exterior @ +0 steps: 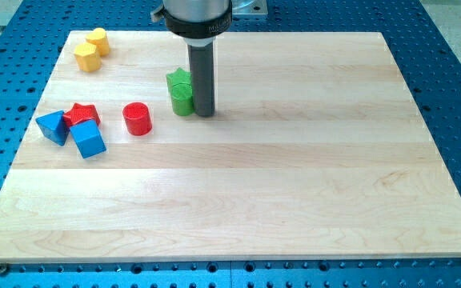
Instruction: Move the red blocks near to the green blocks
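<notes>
Red cylinder (137, 119), red star (81, 114) (beside blues)

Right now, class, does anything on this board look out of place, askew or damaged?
Nothing stands out. No block looks damaged, the board is unmarked, and my tip rests beside the green blocks.

A pale wooden board (294, 176) fills most of the view, made of long planks laid side by side with faint grain and seams running left to right. It lies on a blue metal table (446, 72) dotted with regular rows of small holes, which shows as a border on every side. A small dark foot or screw, perhaps, sits at the board's lower left corner (4, 270). The light is even and soft, with only short shadows. No wall or window shows, only a bit of grey floor at the top corners.
</notes>
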Tool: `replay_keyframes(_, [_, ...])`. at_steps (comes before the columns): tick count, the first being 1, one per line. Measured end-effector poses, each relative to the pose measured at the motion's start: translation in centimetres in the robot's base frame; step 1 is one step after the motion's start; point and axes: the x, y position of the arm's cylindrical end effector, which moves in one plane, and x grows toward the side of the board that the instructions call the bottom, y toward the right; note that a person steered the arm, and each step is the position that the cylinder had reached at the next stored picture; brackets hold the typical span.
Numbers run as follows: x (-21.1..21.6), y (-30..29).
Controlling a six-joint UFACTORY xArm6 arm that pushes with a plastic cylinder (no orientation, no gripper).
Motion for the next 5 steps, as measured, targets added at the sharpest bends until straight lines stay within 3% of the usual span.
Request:
replay_keyframes(1, [4.6, -1.9])
replay_keyframes(2, [5.0, -7.9])
replay_keyframes(3, [5.0, -10.2])
replay_keyframes(5, [10.3, -14.2])
